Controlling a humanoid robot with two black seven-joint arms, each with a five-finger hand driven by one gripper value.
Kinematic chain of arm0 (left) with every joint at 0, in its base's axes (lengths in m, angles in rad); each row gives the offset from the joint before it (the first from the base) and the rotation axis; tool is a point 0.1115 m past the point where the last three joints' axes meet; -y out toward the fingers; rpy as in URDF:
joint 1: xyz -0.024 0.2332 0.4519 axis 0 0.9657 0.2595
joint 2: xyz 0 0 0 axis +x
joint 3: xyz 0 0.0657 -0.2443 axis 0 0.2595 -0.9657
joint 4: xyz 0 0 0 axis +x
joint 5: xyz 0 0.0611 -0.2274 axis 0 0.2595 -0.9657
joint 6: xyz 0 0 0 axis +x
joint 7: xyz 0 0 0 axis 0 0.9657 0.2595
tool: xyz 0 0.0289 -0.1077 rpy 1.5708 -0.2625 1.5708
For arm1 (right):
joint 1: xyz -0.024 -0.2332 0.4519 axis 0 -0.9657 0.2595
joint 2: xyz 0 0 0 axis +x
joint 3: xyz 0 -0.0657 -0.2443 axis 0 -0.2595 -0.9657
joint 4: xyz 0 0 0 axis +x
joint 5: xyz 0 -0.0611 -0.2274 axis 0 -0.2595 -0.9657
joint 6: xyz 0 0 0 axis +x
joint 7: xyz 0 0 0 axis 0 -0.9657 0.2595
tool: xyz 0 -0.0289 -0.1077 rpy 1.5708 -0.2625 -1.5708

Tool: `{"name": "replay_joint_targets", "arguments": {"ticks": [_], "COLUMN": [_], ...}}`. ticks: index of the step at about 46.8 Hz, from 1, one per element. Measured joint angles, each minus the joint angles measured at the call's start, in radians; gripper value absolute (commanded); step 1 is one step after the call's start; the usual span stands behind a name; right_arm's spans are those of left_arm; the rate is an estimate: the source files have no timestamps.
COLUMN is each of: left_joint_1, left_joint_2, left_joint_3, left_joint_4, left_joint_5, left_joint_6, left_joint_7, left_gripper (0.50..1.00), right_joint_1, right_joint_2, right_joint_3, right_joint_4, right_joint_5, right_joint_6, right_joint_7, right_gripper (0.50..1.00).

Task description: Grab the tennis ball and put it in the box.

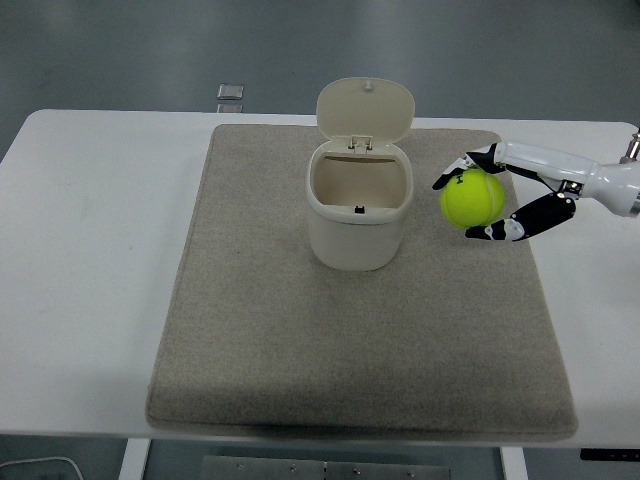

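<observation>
A yellow-green tennis ball [473, 198] is held in my right hand [468, 204], whose fingers [520, 222] curl around it. The hand carries the ball in the air, above the mat and just right of the box. The box [359, 205] is a cream bin with its hinged lid [365, 107] standing open at the back; its inside looks empty. It stands upright on the grey mat [350, 330] near the mat's far middle. The left arm does not show.
The mat covers most of the white table [90, 260]. A small grey object [230, 93] lies beyond the table's far edge. Bare table shows to the left and right of the mat.
</observation>
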Motion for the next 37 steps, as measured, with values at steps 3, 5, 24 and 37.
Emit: {"name": "replay_joint_targets", "arguments": {"ticks": [3,5,24,37], "left_joint_1": [-0.001,-0.001,0.0,-0.001], "left_joint_2": [0.0,0.0,0.0,0.0], "left_joint_3": [0.0,0.0,0.0,0.0], "left_joint_4": [0.0,0.0,0.0,0.0], "left_joint_5": [0.0,0.0,0.0,0.0], "left_joint_6": [0.0,0.0,0.0,0.0], "left_joint_7": [0.0,0.0,0.0,0.0], "left_gripper": [0.992,0.992,0.992,0.992], "right_joint_1": [0.018,0.033,0.075,0.066], "right_joint_2": [0.021,0.042,0.213,0.251], "right_joint_3": [0.008,0.009,0.007,-0.005], "right_joint_4": [0.004,0.005,-0.017,-0.041], "right_joint_5": [0.0,0.0,-0.001,0.001], "right_joint_6": [0.004,0.004,-0.032,-0.099], "right_joint_7": [-0.002,-0.005,-0.143,-0.218], "right_gripper": [0.5,0.5,0.5,0.59]}}
